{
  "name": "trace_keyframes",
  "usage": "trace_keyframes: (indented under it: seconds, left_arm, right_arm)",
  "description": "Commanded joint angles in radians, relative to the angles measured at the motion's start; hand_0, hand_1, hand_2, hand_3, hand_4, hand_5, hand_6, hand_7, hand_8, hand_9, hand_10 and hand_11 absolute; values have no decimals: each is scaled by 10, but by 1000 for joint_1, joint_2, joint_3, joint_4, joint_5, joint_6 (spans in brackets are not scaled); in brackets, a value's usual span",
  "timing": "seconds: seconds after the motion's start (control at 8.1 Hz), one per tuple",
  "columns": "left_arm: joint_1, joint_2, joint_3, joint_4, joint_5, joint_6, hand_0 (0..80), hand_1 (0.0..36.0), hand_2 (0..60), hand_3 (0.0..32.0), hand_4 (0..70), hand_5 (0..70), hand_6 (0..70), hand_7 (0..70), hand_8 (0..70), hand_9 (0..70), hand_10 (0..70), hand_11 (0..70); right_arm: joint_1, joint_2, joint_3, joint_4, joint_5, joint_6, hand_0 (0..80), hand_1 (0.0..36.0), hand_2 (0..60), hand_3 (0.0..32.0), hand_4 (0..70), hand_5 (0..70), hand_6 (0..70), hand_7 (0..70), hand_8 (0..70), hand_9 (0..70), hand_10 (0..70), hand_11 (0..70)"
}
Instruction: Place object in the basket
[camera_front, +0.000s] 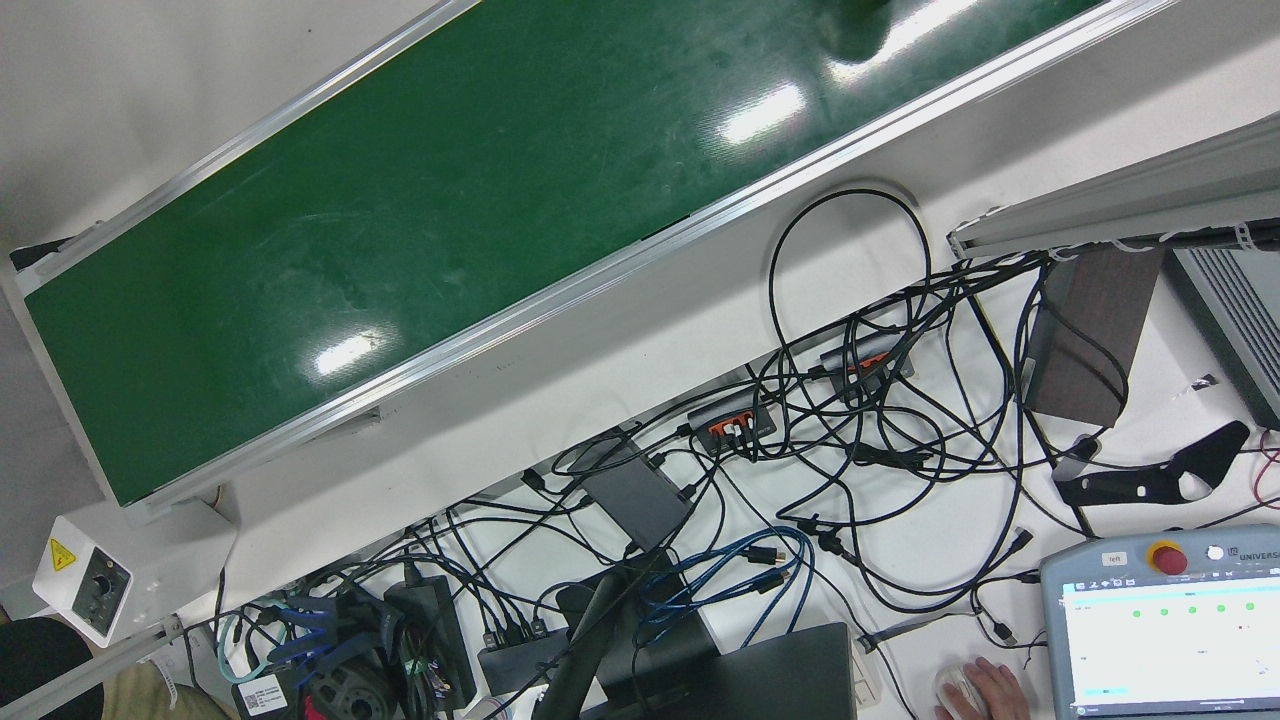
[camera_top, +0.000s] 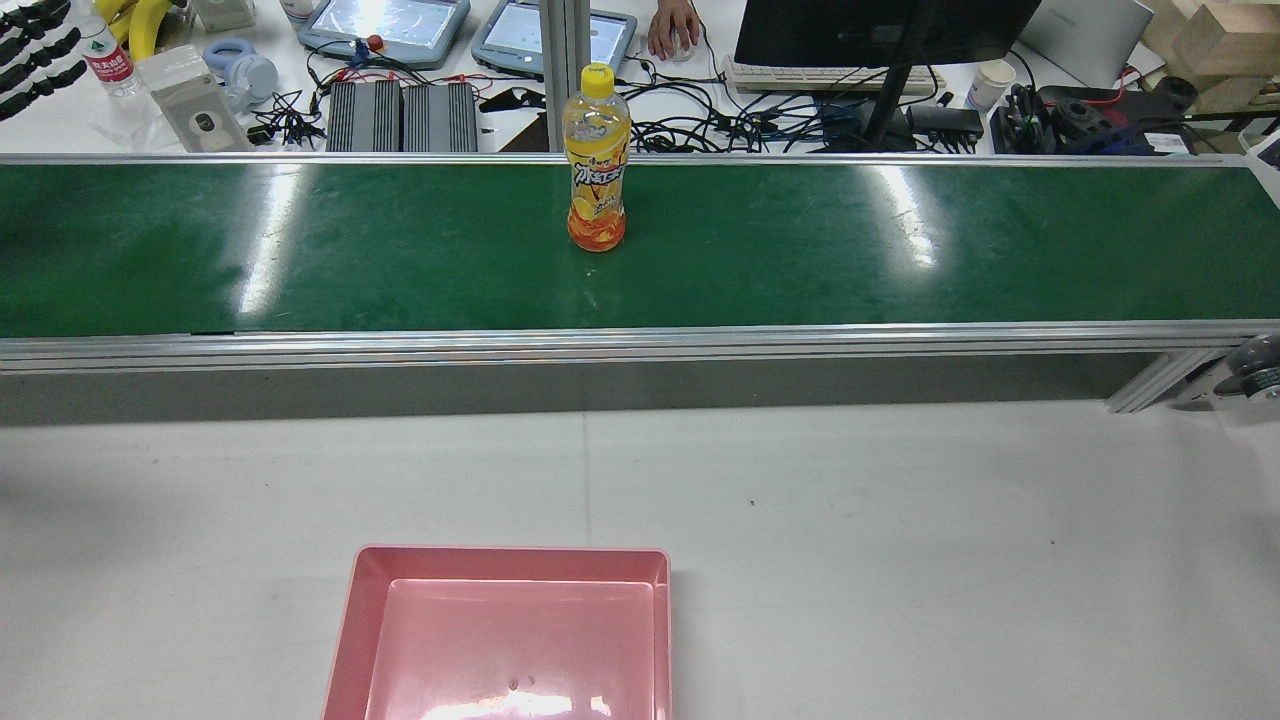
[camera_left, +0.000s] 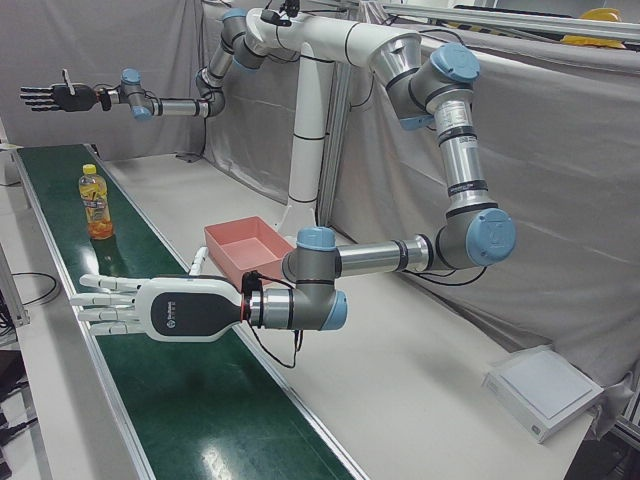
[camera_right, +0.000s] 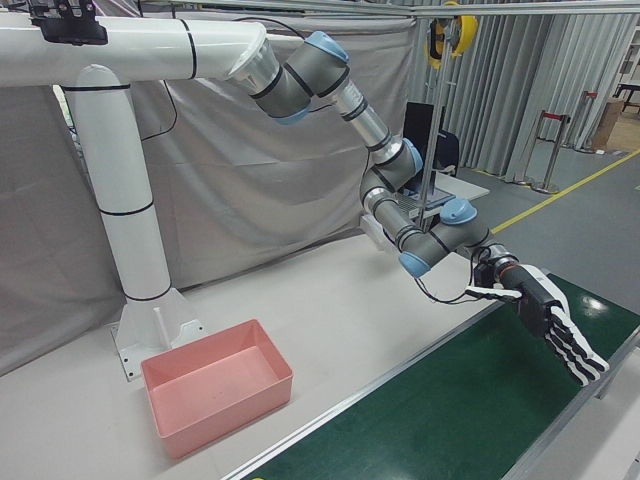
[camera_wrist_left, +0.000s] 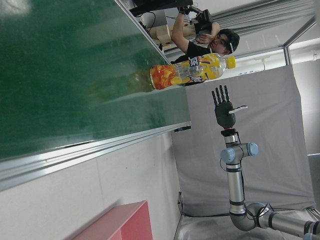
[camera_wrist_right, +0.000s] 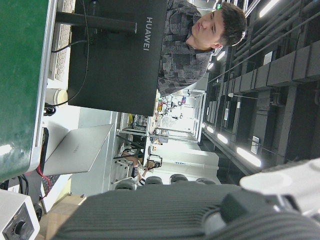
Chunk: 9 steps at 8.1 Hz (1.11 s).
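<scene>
Both hands, left (camera_right: 555, 325) and right (camera_left: 125, 305), were flat, fingers spread, holding nothing. I saw the bottle (camera_top: 596, 160) upright on the belt (camera_top: 900, 250), well beyond the basket (camera_top: 505, 630), awaiting pickup.

A green conveyor belt (camera_top: 800, 250) carries an upright orange drink bottle (camera_top: 596, 160); the white table (camera_top: 900, 550) bears a pink basket (camera_top: 345, 640).

Rear view cuts off pink basket (camera_top: 505, 600) at bottom edge; bottle (camera_top: 596, 160) label txt too small to read
</scene>
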Motion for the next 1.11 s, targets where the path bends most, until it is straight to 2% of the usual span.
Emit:
trace_keyframes:
  seconds: [0.0,0.49,0.74,0.86,0.99]
  left_arm:
    - [11,-1,3,0,-3,0,534,6,0,38,59,85,0,0,29,32,32,58]
    - [25,-1,0,1,-11,0,551,23,0,30,65,90,0,0,32,37,37,66]
    - [104,-2,-17,6,-81,-6,564,31,0,34,67,83,0,0,28,31,27,54]
    - [200,-11,-56,58,-169,-41,576,45,0,32,78,92,0,0,31,36,20,44]
    - [239,-31,-78,96,-214,-46,577,59,0,32,82,97,0,0,30,34,16,39]
  right_arm:
    - [-1,0,0,0,0,0,0,0,0,0,0,0,0,0,0,0,0,0]
    - [-1,0,0,0,0,0,0,0,0,0,0,0,0,0,0,0,0,0]
    - [-1,0,0,0,0,0,0,0,0,0,0,0,0,0,0,0,0,0]
    - [-1,0,0,0,0,0,0,0,0,0,0,0,0,0,0,0,0,0]
    - [1,0,0,-1,0,0,0,0,0,0,0,0,0,0,0,0,0,0]
